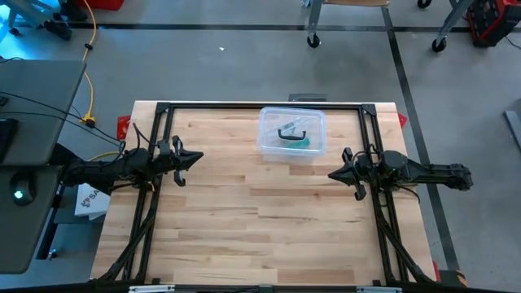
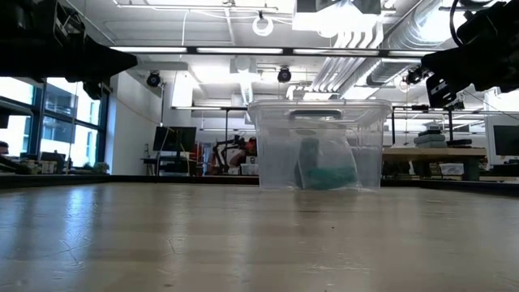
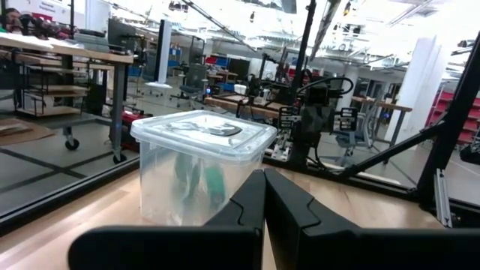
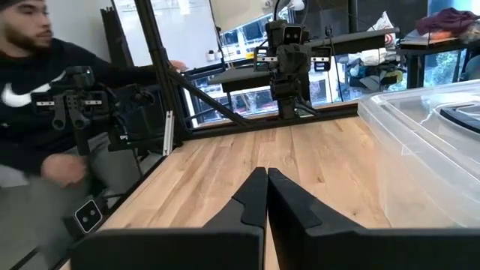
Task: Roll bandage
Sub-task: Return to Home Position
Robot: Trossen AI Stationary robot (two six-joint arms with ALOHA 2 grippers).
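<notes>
Left gripper [image 1: 199, 157], fingers pressed together, hangs over the table [image 1: 244, 232] at left, the lidded bin [image 1: 264, 145] holding a green bandage [image 2: 328, 172] stands far-centre, and right gripper [image 1: 330, 173], likewise pressed together, hangs at right.

Lidded transparent bin [image 1: 291, 134] on wooden table [image 1: 252, 236]

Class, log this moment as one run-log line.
transparent bin: lid on | left gripper: shut, empty, clear of bin | right gripper: shut, empty, clear of bin
</notes>
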